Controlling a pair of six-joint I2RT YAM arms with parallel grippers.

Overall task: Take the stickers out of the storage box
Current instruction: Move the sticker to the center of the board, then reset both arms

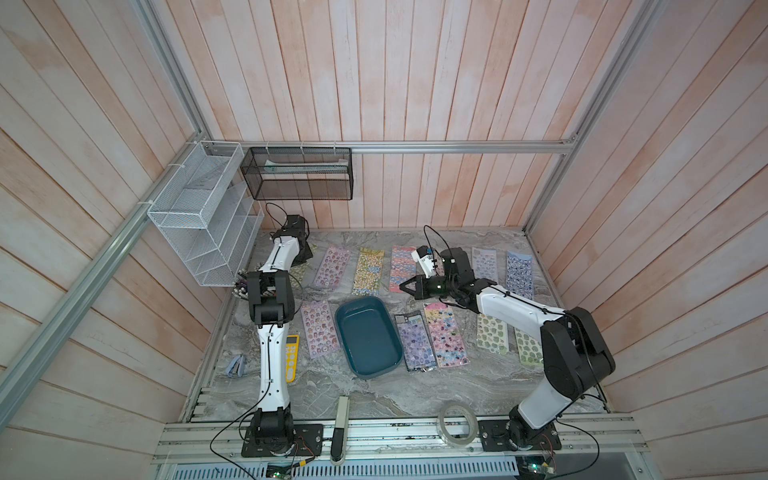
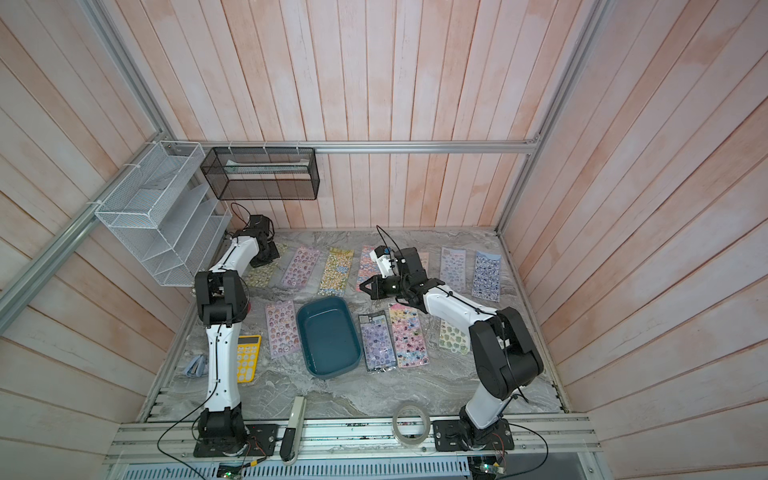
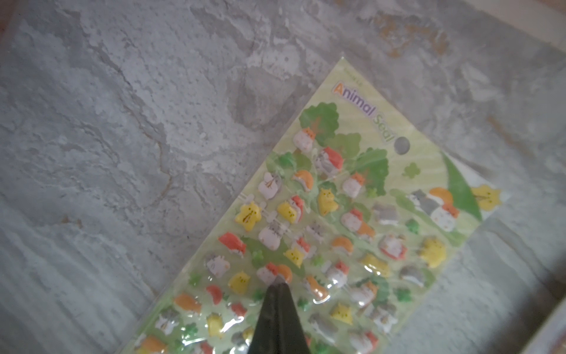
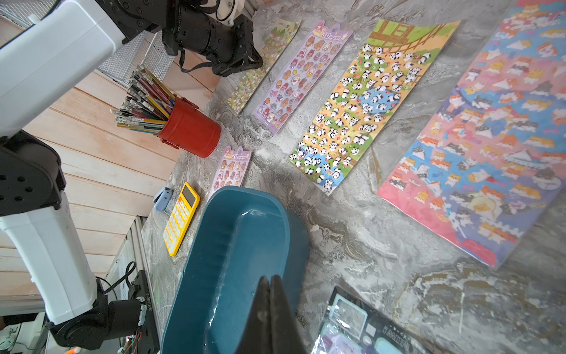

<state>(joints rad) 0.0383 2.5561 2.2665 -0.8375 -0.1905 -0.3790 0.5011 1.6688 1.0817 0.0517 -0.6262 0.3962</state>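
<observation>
While both pincers stand with their jaws together, the stickers [image 1: 368,272] lie flat in two loose rows on the grey marbled counter [image 1: 374,390], all of them outside the storage box [image 1: 368,340]. That teal box sits near the middle of the counter in both top views [image 2: 328,336], between sheets on either long side.

The left pincer [image 3: 277,283] reaches to the far left corner, its closed tip over a green sheet [image 3: 352,214] headed "Animal Seal" in rounded letters, the A in orange. The sheet lies flat in its clear sleeve; whether the tip touches it I cannot tell.

The right pincer [image 4: 271,280] hangs closed above the counter just beside the far end of the box [image 4: 239,245], gripping nothing. From its wrist view two purple sheets, a long one [image 4: 301,76] and a shorter-looking one [image 4: 232,167], each carry "3D" in their headings; the smaller words after it are too fine to read. A panda sheet [image 4: 361,104] and a pink-and-blue sheet [image 4: 490,147] show no legible text. A dark sheet [image 4: 367,331] next to the box bears pale lettering that I cannot make out.
</observation>
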